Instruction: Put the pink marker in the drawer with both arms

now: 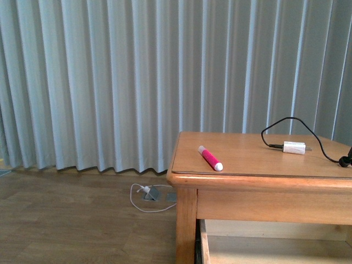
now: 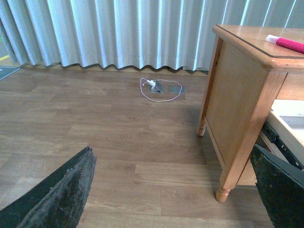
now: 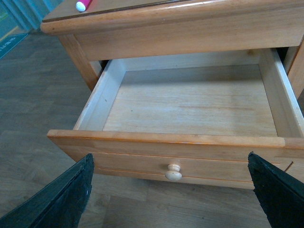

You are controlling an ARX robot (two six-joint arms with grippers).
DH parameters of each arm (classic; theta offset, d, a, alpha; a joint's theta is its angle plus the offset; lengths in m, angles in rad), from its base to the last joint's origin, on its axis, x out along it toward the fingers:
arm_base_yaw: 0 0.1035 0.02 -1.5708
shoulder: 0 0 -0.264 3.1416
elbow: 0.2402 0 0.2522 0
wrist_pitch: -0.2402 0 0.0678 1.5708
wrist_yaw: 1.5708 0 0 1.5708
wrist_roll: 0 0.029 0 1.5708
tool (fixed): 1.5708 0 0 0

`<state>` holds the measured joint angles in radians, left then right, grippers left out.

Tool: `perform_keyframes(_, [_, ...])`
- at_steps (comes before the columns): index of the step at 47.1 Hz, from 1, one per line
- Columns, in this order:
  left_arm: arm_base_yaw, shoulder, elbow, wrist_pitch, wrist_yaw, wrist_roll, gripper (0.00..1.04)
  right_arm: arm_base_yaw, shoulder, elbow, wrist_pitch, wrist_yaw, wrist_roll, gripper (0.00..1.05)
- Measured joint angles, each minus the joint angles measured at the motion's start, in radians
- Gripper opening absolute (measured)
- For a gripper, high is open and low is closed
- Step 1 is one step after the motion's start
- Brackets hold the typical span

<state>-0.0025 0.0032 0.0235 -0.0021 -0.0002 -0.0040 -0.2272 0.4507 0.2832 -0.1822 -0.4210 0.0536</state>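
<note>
The right gripper [image 3: 170, 158] has its black fingers [image 3: 57, 199] spread wide with nothing between them. Framed between the fingertips is the front panel of the drawer [image 3: 190, 102], whose round pale knob [image 3: 173, 172] sits about midway between them and apart from both. The drawer stands open beyond the fingers, its plank bottom bare. Past it runs the table [image 3: 180, 40]. The left gripper [image 2: 172, 151] is equally wide and empty above the wooden floor [image 2: 95, 123], with a table leg ahead of one finger. The pink marker [image 1: 210, 158] lies flat on the tabletop, well apart from both grippers; the right wrist view catches only its white tip and part of its pink body. Farther along lies a white charger plug [image 1: 293, 147] with its black cable [image 1: 286, 122].
</note>
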Motion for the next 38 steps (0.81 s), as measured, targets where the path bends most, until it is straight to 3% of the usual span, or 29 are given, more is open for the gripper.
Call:
perform_keyframes(21, [-0.003,0.002,0.000,0.000,-0.008,-0.002,0.99,-0.001,0.000,0.000,0.000,-0.001,0.000,0.96])
perform_keyframes(26, [-0.093,0.063,0.003,0.021,-0.277,-0.085,0.99,-0.001,0.000,0.000,0.000,-0.001,0.000,0.96])
perform_keyframes(30, [-0.135,0.144,0.019,0.029,-0.334,-0.110,0.99,-0.001,0.000,0.000,0.000,-0.001,0.000,0.96])
perform_keyframes(38, [-0.081,0.378,0.145,0.158,-0.219,-0.146,0.99,-0.001,0.000,0.000,0.000,-0.001,0.000,0.96])
